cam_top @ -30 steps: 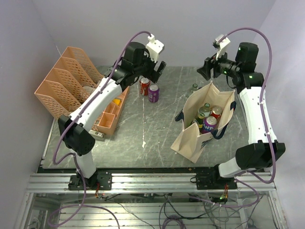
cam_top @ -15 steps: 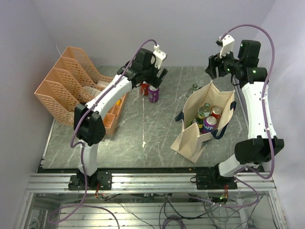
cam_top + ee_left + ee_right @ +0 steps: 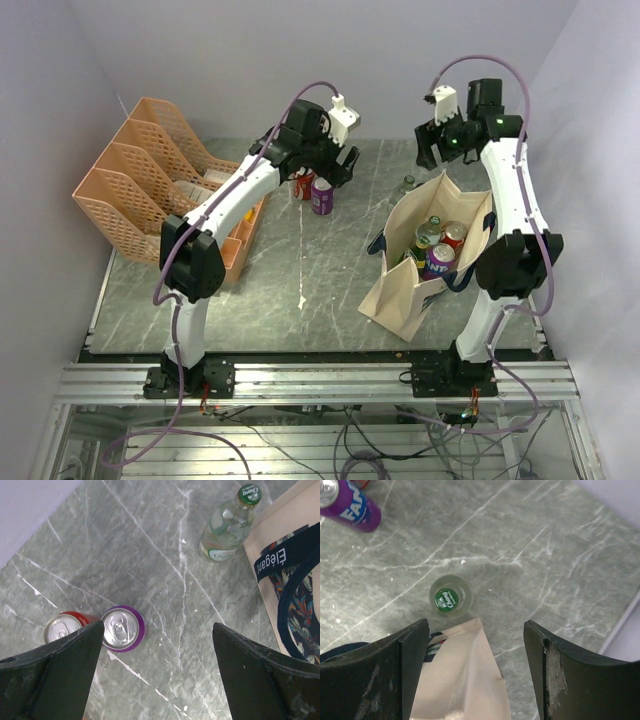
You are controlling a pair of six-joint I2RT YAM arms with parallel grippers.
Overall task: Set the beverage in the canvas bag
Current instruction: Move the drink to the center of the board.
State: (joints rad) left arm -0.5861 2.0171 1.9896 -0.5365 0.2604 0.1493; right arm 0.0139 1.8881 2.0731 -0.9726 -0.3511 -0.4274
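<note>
Task partly done.

- Nearest, right of the tabletop's centre: canvas bag point(image 3: 400, 300), mouth open, upright. At least three packed drinks point(image 3: 439, 260) showed inside: a bottle and two cans.
- Along the left edge: orange file trays point(image 3: 130, 180), well apart from the bag and not in the way.
- Toward the far edge, near its middle: purple Fanta can point(image 3: 123, 628) and red can point(image 3: 62, 628), upright, touching or nearly so. Both were outside the bag.
- Far edge, just beside the bag's far end: green-capped glass bottle point(image 3: 450, 597), upright, also unpacked.
- Left hand point(image 3: 157, 630) hung above the two cans, fingers wide apart, holding nothing.
- Right hand point(image 3: 476, 627) hung above the bottle, fingers apart, empty.

Judgement: three drinks were left to load, with no grasp begun. The bag wall crowded the bottle and the cans crowded each other. Either grasp could nudge a neighbour.
</note>
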